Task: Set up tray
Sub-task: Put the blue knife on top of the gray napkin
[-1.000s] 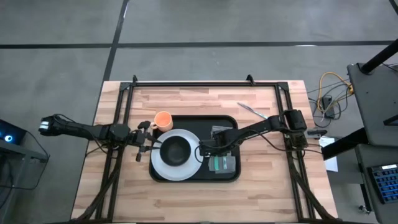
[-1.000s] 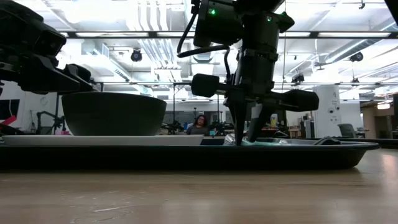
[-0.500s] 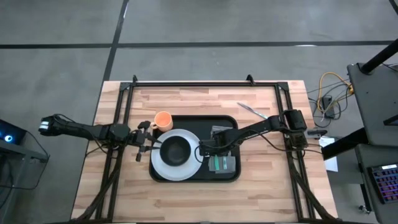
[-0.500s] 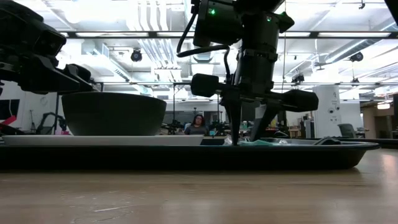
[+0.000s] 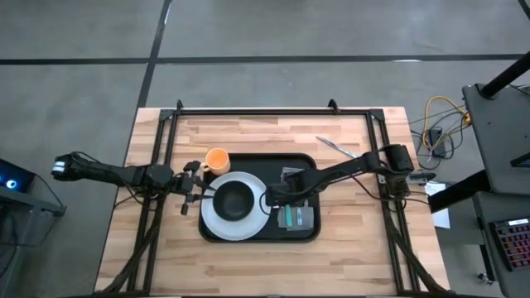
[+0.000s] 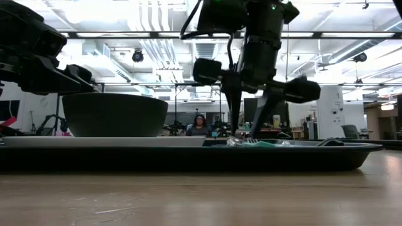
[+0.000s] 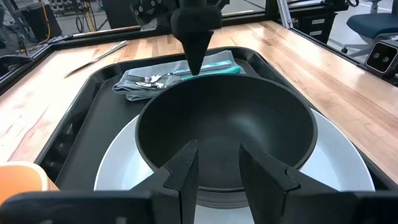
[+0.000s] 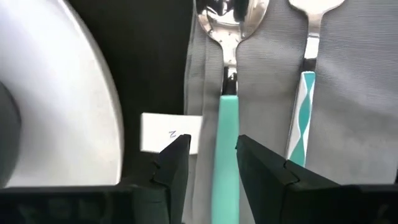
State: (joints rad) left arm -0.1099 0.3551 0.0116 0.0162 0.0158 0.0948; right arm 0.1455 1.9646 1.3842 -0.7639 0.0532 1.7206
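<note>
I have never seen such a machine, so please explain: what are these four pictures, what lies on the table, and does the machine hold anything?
It is a robot with two dark arms at a wooden table. One picture looks down from above, one looks level across the table top, and two come from cameras on the arms' wrists.

On the table lies a black tray. In it stands a white plate with a black bowl, and beside them a grey napkin with a teal-handled spoon and fork. An orange cup stands at the tray's corner.

The right hand is open just above the spoon, holding nothing. The left hand waits open by the bowl.
</note>
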